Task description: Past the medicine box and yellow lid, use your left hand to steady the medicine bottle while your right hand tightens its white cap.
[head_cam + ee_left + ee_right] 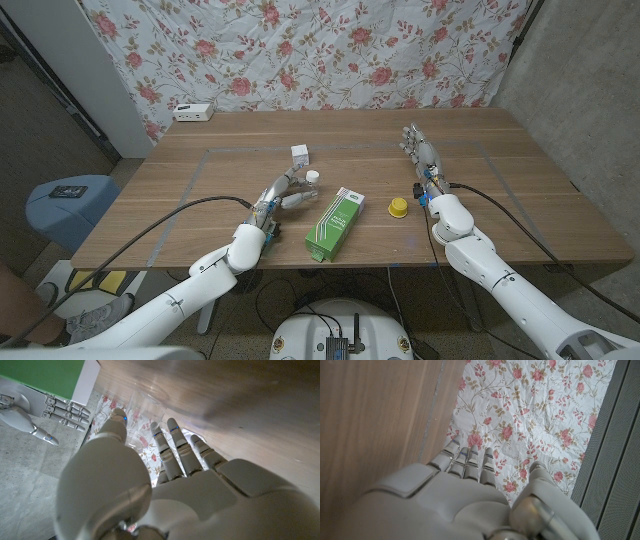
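Nearest the robot, the green medicine box (334,223) lies on the table (520,215), with the yellow lid (398,207) just to its right. The left hand (277,194) sits just left of the box, fingers (176,449) reaching toward the bottle (308,193), a clear container with a white cap (313,176). In the left wrist view the clear bottle wall shows between thumb and fingers, which are partly curled around it; whether they actually press on it cannot be told. The right hand (421,152) stands well apart to the right, beyond the lid, fingers extended close together and holding nothing. Farther back, a small white cube (300,154) stands beyond the bottle. Judgement: the steadying step is in hand; tightening has not begun. The next move calls for the left hand to secure the bottle and the right hand to cross over to the cap and close on it from above.
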